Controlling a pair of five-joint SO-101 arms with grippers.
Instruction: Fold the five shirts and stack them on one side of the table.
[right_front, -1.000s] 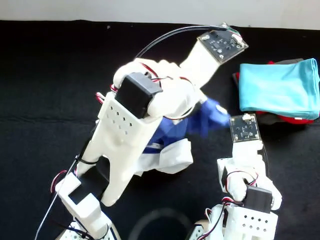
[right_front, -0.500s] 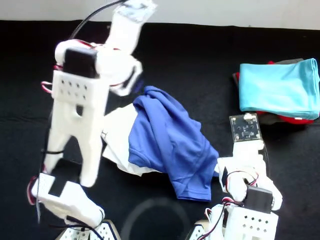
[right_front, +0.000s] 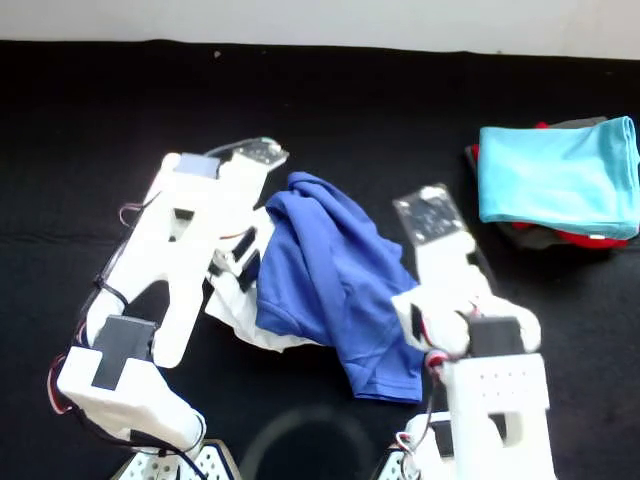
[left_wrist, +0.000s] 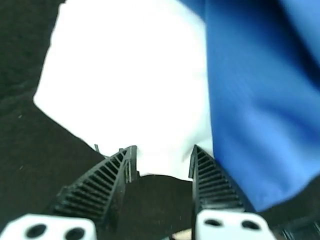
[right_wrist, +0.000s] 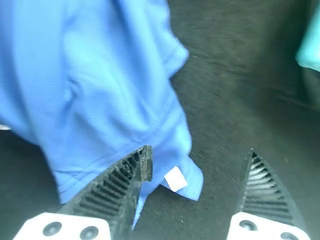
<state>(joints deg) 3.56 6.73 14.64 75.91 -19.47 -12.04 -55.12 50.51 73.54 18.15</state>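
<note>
No readable text (on anything)

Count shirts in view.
5: blue shirt mid-table; white shirt partly under it; cyan shirt on top at right, red shirt and dark shirt edges beneath it. More may be hidden.

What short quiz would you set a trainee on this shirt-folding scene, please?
1. True or false: the blue shirt lies partly over the white shirt.
2. Which shirt tops the folded stack at the table's side? A red, B turquoise shirt, C white.
3. Fill the gap: the left jaws over the white shirt's edge and the right jaws over the blue shirt's hem both stand ____.
Key: 1 true; 2 B; 3 open.
</note>
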